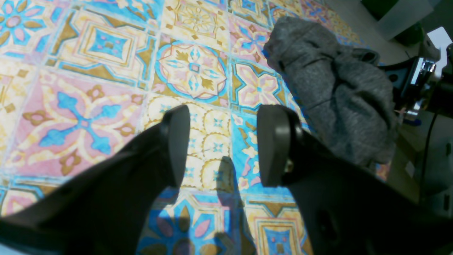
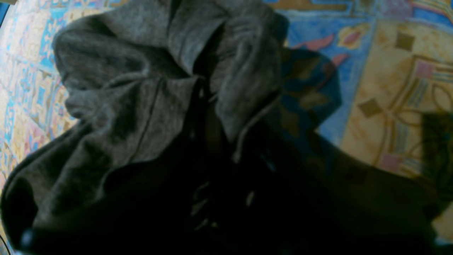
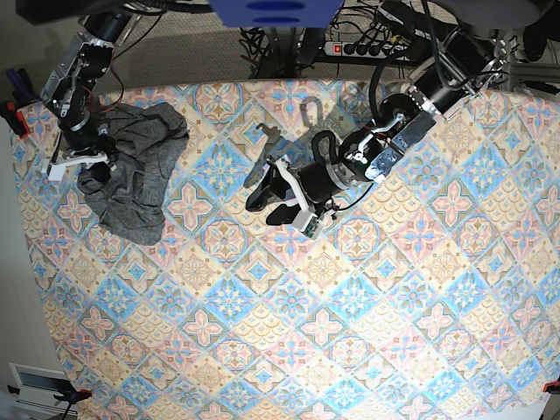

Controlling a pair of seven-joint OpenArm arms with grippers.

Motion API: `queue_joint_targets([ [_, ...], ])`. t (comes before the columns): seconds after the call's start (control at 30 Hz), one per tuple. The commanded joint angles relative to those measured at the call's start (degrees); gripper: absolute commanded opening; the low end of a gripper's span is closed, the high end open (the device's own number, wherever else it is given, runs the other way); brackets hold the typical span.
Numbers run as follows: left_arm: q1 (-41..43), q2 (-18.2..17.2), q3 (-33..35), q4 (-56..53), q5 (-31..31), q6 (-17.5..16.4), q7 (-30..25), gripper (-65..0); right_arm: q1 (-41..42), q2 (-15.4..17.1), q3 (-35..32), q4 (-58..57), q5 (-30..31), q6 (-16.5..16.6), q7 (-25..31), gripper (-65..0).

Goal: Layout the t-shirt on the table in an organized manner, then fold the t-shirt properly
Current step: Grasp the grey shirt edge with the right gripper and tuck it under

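The dark-grey t-shirt (image 3: 140, 166) lies crumpled in a heap near the far left corner of the table (image 3: 350, 332). My right gripper (image 3: 96, 168) sits at the heap's left edge. In the right wrist view the t-shirt (image 2: 141, 88) fills most of the frame, and bunched folds and shadow hide the fingers. My left gripper (image 3: 267, 203) hovers over the bare middle of the table, well right of the shirt. It is open (image 1: 224, 145) with only patterned cloth between its fingers. The t-shirt (image 1: 336, 88) shows at the upper right of the left wrist view.
The table's far edge runs close behind the shirt, with a power strip (image 3: 350, 48) and cables beyond it. A red clamp (image 3: 13, 114) sits at the left edge. The right arm's hardware (image 1: 417, 81) shows beside the shirt.
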Motion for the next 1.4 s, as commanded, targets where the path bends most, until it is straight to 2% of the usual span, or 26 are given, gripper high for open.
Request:
queue_joint_targets([
  [0.0, -1.01, -0.02, -0.39, 1.07, -0.19, -0.51, -1.4, -35.1, 0.23, 0.78, 0.18, 1.41, -0.38, -0.22, -0.01, -51.9],
  [0.17, -1.1, -0.02, -0.39, 1.07, -0.19, -0.51, -1.4, -35.1, -1.62, 0.87, 0.26, 5.19, -0.38, -0.22, 0.08, -33.9],
  [0.23, -1.1, -0.02, -0.39, 1.07, -0.19, -0.51, -1.4, -35.1, -1.88, 0.87, 2.2, 7.39, -0.38, -0.22, 0.52, -29.5],
  [0.3, -1.1, -0.02, -0.39, 1.07, -0.19, -0.51, -1.4, -35.1, -1.8, 0.61, 6.33, 9.77, -0.47, -0.22, 0.52, -27.8],
  [0.43, -1.01, -0.02, -0.39, 1.07, -0.19, -0.51, -1.4, -35.1, -1.44, 0.61, 13.8, 14.25, -0.55, -0.22, 0.43, -27.7],
  [0.63, -1.01, -0.02, -0.39, 1.07, -0.19, -0.51, -1.4, -35.1, -3.2, 0.43, 13.98, 21.19, -0.29, -0.04, -1.33, -27.7],
  [0.77, -1.01, -0.02, -0.39, 1.07, -0.19, -0.51, -1.4, -35.1, -3.73, -2.47, 9.14, 25.77, -0.29, 0.04, -5.37, -27.7],
  [1.03, -1.01, -0.02, -0.39, 1.07, -0.19, -0.51, -1.4, -35.1, -5.49, -6.25, -2.81, 28.23, -0.29, 0.04, -5.11, -27.7],
  [1.37, -1.01, -0.02, -0.39, 1.07, -0.19, -0.51, -1.4, -35.1, -5.93, -7.22, -3.25, 27.52, -0.47, 0.04, -5.11, -27.7],
])
